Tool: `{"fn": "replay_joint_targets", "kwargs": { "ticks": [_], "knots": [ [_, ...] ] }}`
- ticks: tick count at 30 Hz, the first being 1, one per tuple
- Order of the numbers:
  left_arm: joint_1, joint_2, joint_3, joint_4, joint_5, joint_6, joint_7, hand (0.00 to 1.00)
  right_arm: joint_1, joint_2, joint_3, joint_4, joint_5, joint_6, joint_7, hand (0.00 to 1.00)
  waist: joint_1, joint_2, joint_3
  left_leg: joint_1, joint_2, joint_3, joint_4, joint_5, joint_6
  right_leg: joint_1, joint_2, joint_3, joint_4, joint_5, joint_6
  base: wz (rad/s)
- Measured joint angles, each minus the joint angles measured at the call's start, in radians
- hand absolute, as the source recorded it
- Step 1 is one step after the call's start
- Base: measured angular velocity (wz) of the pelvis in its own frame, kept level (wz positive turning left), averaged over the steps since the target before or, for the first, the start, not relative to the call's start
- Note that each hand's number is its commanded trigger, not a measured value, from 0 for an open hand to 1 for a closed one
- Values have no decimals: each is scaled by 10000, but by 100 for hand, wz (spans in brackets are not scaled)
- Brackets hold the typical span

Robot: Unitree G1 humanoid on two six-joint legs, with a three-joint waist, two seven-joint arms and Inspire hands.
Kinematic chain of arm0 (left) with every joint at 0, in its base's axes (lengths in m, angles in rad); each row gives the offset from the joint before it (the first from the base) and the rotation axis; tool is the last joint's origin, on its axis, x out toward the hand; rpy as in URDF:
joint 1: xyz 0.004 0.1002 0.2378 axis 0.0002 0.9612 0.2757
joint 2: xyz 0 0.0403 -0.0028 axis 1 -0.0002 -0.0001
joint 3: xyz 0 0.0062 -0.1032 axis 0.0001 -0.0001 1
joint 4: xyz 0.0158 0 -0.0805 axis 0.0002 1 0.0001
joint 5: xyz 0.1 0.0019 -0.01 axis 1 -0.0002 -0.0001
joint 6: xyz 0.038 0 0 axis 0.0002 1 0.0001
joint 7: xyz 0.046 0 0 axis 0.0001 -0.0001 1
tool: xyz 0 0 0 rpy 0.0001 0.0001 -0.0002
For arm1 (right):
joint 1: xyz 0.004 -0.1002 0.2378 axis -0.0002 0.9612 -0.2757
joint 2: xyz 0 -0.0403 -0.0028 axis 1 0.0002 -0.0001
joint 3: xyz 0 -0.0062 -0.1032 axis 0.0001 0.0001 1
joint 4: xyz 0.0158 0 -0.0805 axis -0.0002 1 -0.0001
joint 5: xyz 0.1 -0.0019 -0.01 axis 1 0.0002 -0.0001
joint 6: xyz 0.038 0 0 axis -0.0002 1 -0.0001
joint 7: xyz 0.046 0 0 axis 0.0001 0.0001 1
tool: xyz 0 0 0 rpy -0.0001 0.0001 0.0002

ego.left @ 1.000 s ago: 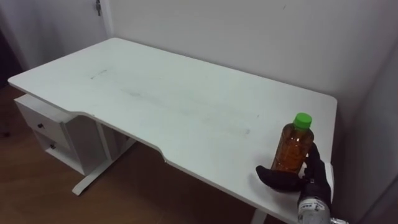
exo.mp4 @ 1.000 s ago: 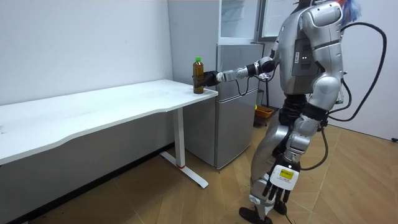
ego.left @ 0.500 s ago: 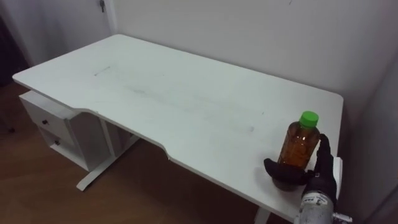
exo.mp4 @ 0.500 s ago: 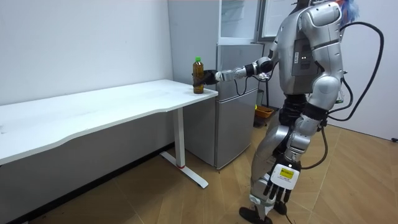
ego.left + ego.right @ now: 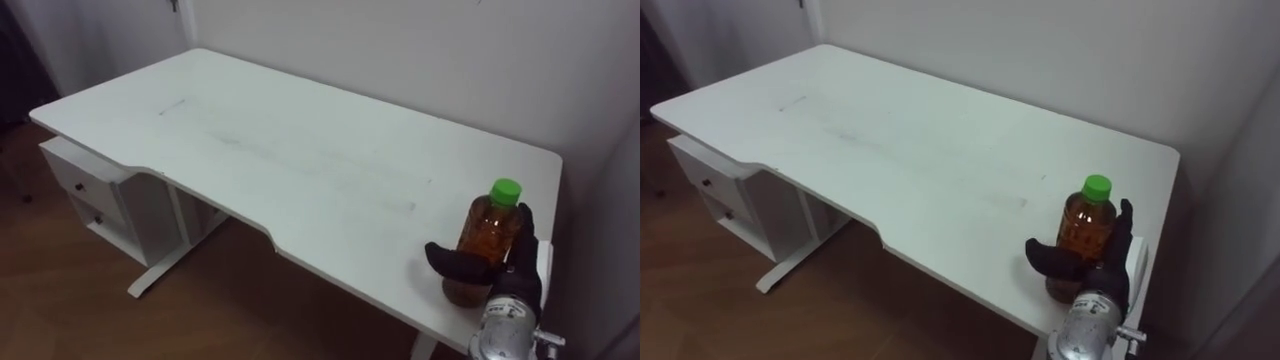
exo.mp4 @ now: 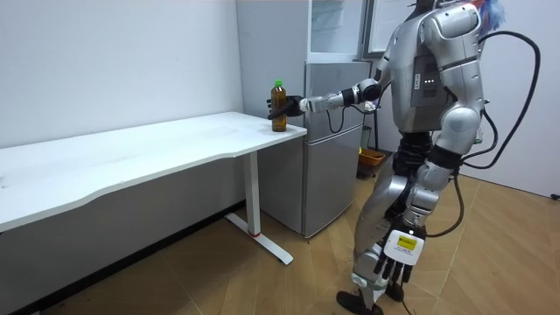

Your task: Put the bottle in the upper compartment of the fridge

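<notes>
Right hand (image 5: 519, 272) open around bottle (image 5: 490, 228)

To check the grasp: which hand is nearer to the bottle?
Right. The right hand is open around the bottle; the left hand hangs by the leg, far from it.

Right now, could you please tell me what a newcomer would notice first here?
The amber bottle with its green cap, at the right end of the white table, draws the eye, with the robot's right hand open round its lower half. In the room view the robot stands by a grey fridge, its left hand hanging low beside its leg.
</notes>
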State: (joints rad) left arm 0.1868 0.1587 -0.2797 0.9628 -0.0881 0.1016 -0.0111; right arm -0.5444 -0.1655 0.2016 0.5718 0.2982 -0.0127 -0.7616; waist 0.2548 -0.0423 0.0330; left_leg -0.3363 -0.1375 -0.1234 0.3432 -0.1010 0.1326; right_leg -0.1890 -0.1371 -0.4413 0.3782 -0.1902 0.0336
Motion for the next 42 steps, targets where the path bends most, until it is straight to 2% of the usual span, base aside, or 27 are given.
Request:
{"fn": "replay_joint_targets", "kwargs": {
  "ticks": [3,4,5,6,10,14,21,23,27,28,32,35,38,40,42],
  "knots": [
    [2,5,-7,-7,-12,-1,3,0,-7,0,1,-1,40,-5,1,0,3,-20,15,-12,-3,-51,-6,6,-9,-5,3,-17,-1,-13,-19,1],
    [-10,9,-14,-14,-13,-2,11,0,-18,0,1,-4,49,-9,6,12,2,-25,17,-25,-3,-54,-1,5,-10,-12,-1,-40,-8,-18,-27,0],
    [-18,9,-20,-14,-12,-2,14,0,-27,0,2,-8,49,-10,10,60,3,-26,17,-32,-3,-54,0,5,-11,-13,0,-58,-7,-25,-38,0],
    [-49,22,-93,-12,-42,-2,36,0,-62,0,6,-10,64,-10,13,100,2,-24,17,-48,-5,-54,6,5,-13,-16,1,-93,-16,-34,-53,0],
    [-234,200,-400,12,-398,2,89,0,-145,-1,15,-9,722,-189,135,100,-16,-23,14,-75,-3,-72,10,79,-121,-13,-20,-276,-16,-45,-72,0],
    [-246,204,-402,14,-395,1,210,0,-146,0,16,140,1363,-234,407,100,-14,-14,14,-12,-3,-70,13,97,-106,65,-23,-284,-17,-46,-74,0],
    [-248,212,-395,30,-396,-14,300,0,-193,-33,16,853,1713,-718,1155,100,1,39,49,-4,-30,-176,37,85,-119,74,-1,-262,-14,-74,-123,0],
    [-238,210,-389,27,-391,-31,300,0,-195,-33,19,887,1898,-755,1334,100,3,54,56,-5,-29,-181,37,99,-141,77,0,-279,-26,-100,-167,0],
    [-234,206,-372,19,-298,-34,293,0,-194,-26,24,851,2828,-844,1943,100,4,84,26,-3,-21,-150,10,136,-200,28,-38,-212,-89,-250,-255,-5],
    [-209,203,-366,9,-255,-34,284,0,-195,-28,20,845,3210,-851,2157,100,3,117,-11,0,24,-114,-11,175,-258,67,7,-190,-196,-310,-277,-6],
    [-87,178,-101,-32,42,-123,203,0,-184,-30,6,901,4625,-806,2758,100,-30,256,-75,198,60,-67,-97,219,-255,322,18,-310,-369,-301,-263,-1],
    [99,130,439,-150,7,-220,205,0,-114,-43,-37,899,5110,-754,3336,100,-72,270,-86,352,68,62,-237,231,-224,477,-19,-306,-389,-265,-217,-4],
    [373,135,733,-173,-41,-220,291,0,198,-91,-38,788,5184,-526,3936,100,-196,233,-118,707,48,102,-401,205,-173,769,-18,-277,-581,-256,-170,0],
    [554,199,831,-113,-194,-224,305,0,464,-135,-7,604,5166,-289,4424,100,-405,134,-187,907,35,162,-520,201,-150,947,-24,-227,-705,-246,-132,-6],
    [642,174,959,-62,-180,-224,305,0,661,-258,-6,240,5160,-54,4596,100,-603,113,-193,1016,52,307,-591,192,-123,1083,-25,-228,-683,-213,-104,-2]
  ]
}}
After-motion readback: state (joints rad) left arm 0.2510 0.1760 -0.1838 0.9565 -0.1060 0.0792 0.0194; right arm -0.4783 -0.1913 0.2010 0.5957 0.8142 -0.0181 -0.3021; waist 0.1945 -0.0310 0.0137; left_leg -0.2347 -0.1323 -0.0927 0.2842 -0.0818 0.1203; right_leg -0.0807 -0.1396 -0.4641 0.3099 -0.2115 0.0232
